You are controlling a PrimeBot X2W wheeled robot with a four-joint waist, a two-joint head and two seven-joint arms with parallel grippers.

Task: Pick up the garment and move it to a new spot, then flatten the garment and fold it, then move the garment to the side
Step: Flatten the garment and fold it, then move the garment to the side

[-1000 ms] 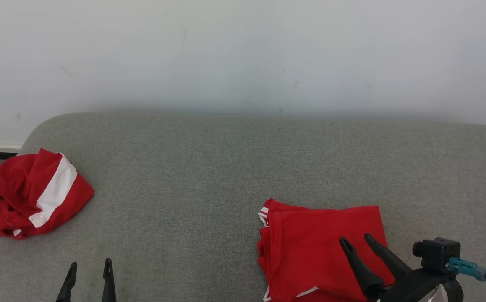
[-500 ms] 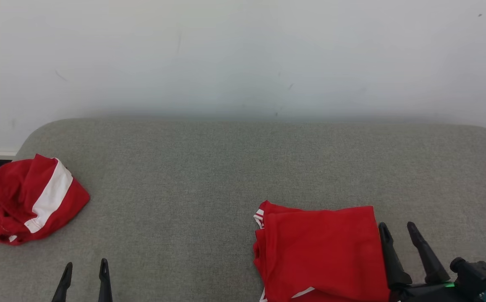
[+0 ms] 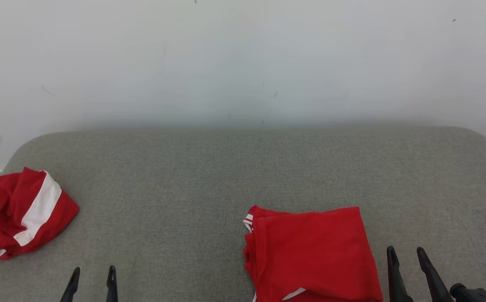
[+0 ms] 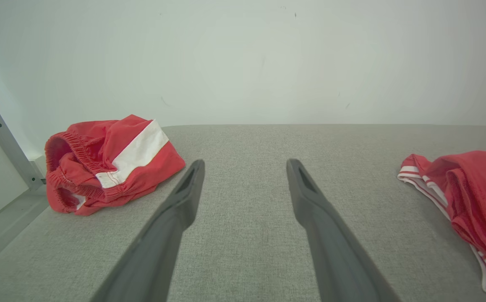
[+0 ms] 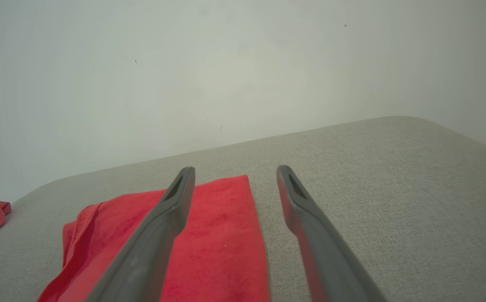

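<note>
The garment point(image 3: 310, 251) is a red piece with white trim, folded into a neat rectangle on the grey padded surface point(image 3: 184, 180) at the right front. My right gripper point(image 3: 406, 251) is open just to the right of it, apart from the cloth and holding nothing. In the right wrist view the gripper point(image 5: 235, 170) straddles the right edge of the garment point(image 5: 222, 235). My left gripper point(image 3: 94, 270) is open and empty at the lower left. In the left wrist view this gripper point(image 4: 246, 164) points over bare padding, with the garment point(image 4: 474, 197) off to its right.
Crumpled red shorts with a white stripe point(image 3: 16, 214) lie at the surface's left edge, also in the left wrist view point(image 4: 108, 163). A pale wall point(image 3: 243, 63) backs the surface. A metal frame point(image 4: 3, 142) stands beyond the left edge.
My right gripper has drawn back off the folded garment and now stands to its right, still open. The head camera has shifted, so the whole scene sits lower and further left.
</note>
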